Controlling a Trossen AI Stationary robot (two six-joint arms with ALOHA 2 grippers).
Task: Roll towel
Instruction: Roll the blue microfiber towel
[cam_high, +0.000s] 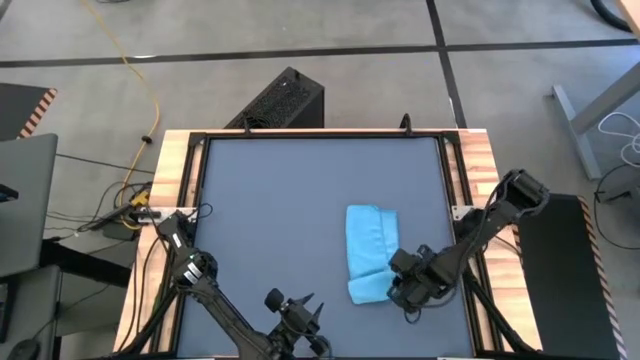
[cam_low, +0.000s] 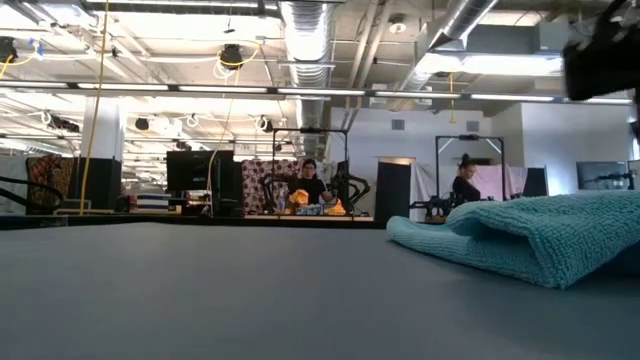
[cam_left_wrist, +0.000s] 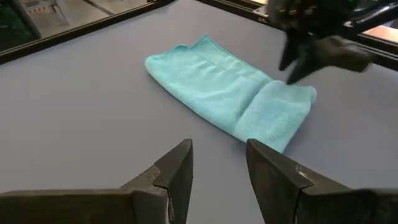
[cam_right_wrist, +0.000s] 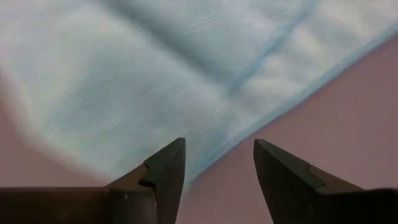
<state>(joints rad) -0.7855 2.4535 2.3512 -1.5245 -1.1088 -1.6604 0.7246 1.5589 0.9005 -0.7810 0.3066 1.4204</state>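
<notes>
Since the right tool (cam_high: 400, 290) gapes empty beside the towel (cam_high: 369, 250) (near end already rolled over), regrip the roll's edge squarely; left tool (cam_high: 296, 322) waits parted.

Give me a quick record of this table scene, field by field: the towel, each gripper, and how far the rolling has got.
towel: sky-blue towel, folded into a long strip on the right half of the grey table
roll state: the near end is turned over into a first roll, the rest lies flat
right gripper: right gripper open, right at the rolled end, holding nothing
left gripper: left gripper open, empty, waiting at the near edge and facing the towel
</notes>
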